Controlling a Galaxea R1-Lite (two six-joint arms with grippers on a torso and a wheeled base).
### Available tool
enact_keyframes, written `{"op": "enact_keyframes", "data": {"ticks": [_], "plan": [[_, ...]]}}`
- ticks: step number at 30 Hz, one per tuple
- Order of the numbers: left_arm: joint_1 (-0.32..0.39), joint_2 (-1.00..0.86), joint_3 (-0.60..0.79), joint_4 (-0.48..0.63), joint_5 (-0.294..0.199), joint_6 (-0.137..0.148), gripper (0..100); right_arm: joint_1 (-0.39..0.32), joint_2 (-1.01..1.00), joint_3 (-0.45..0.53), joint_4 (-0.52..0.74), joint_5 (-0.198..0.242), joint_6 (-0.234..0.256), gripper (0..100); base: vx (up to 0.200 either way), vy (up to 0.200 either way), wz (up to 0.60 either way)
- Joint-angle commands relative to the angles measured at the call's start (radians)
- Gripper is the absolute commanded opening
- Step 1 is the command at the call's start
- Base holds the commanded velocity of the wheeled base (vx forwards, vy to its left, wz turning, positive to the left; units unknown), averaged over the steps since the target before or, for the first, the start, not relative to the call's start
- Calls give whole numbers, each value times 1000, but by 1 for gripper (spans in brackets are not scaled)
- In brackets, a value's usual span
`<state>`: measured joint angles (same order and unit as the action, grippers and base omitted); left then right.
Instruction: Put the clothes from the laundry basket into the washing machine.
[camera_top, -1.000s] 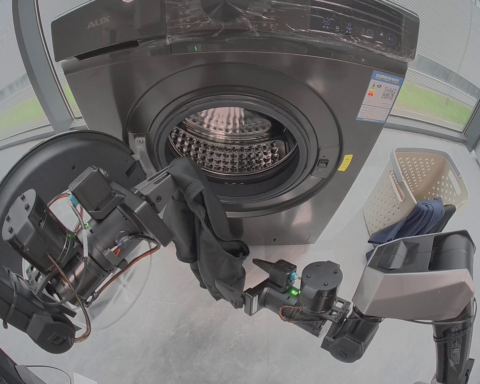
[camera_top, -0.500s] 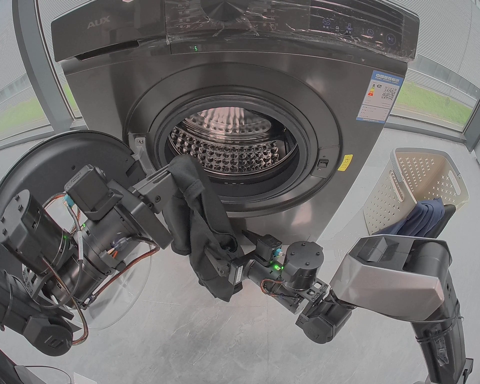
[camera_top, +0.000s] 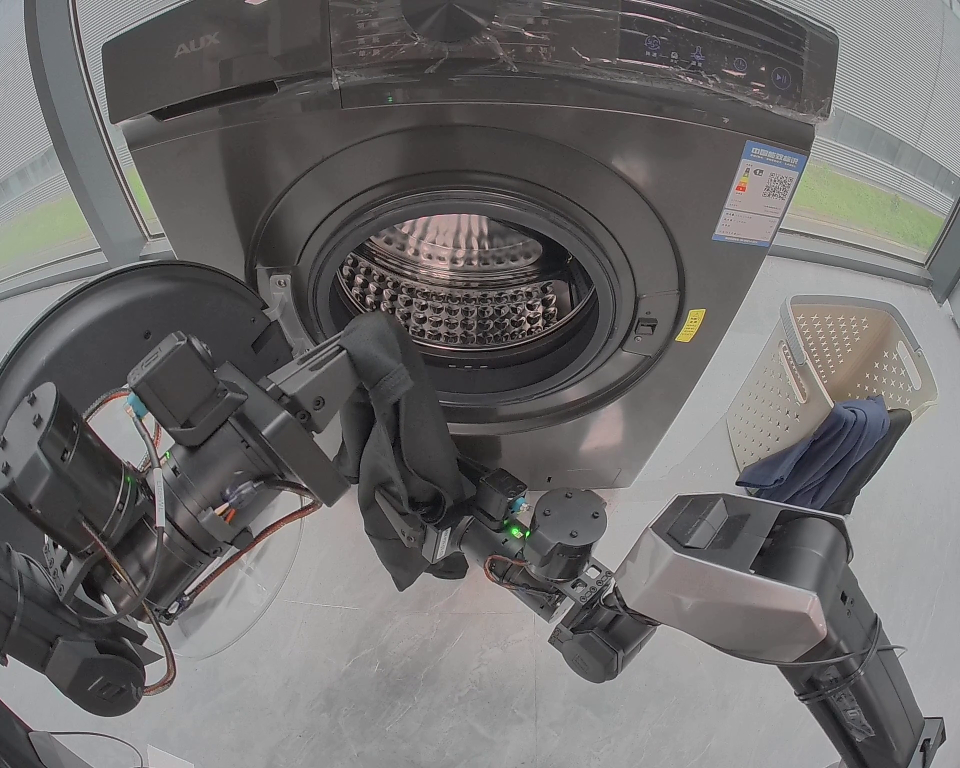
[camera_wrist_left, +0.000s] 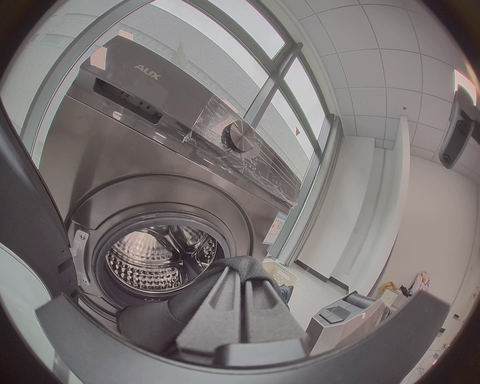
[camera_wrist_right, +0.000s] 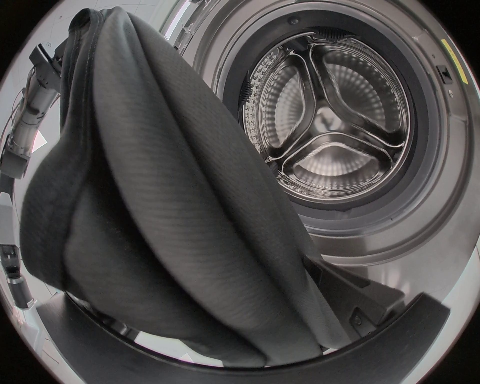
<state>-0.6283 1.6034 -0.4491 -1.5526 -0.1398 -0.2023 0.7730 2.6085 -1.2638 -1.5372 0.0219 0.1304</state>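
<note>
A dark grey garment (camera_top: 405, 440) hangs in front of the washing machine's open drum (camera_top: 460, 280), just below its rim. My left gripper (camera_top: 345, 358) is shut on the garment's top edge; in the left wrist view the cloth (camera_wrist_left: 150, 320) bunches around the closed fingertips (camera_wrist_left: 239, 272). My right gripper (camera_top: 420, 515) is open and pressed into the lower folds from the right. In the right wrist view the garment (camera_wrist_right: 165, 200) drapes over that gripper, hiding one finger, while the other finger (camera_wrist_right: 355, 295) shows beside the drum (camera_wrist_right: 335, 120).
The round machine door (camera_top: 130, 320) stands swung open at the left, behind my left arm. A white laundry basket (camera_top: 850, 370) sits on the floor at the right with a blue garment (camera_top: 830, 450) hanging over its rim. Grey floor lies below.
My right arm has swung left and in toward the machine, from beside the garment's bottom hem into its lower folds, bunching them upward. My left gripper has held almost still.
</note>
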Motion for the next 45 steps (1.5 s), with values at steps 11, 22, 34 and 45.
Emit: {"op": "enact_keyframes", "data": {"ticks": [11, 22, 34, 45], "plan": [[15, 4, -5, 0, 2, 0, 0, -17, 39, -52, -4, -28, 11, 0, 0, 0, 0], [128, 50, 1, 2, 6, 35, 0, -156, -182, 133, -6, -50, 12, 0, 0, 0, 0], [179, 214, 93, 0, 2, 98, 0, -181, -350, 265, -4, -43, 9, 0, 0, 0, 0], [190, 316, 211, -1, -67, 190, 0, -149, -372, 276, -4, -45, 9, 0, 0, 0, 0]]}}
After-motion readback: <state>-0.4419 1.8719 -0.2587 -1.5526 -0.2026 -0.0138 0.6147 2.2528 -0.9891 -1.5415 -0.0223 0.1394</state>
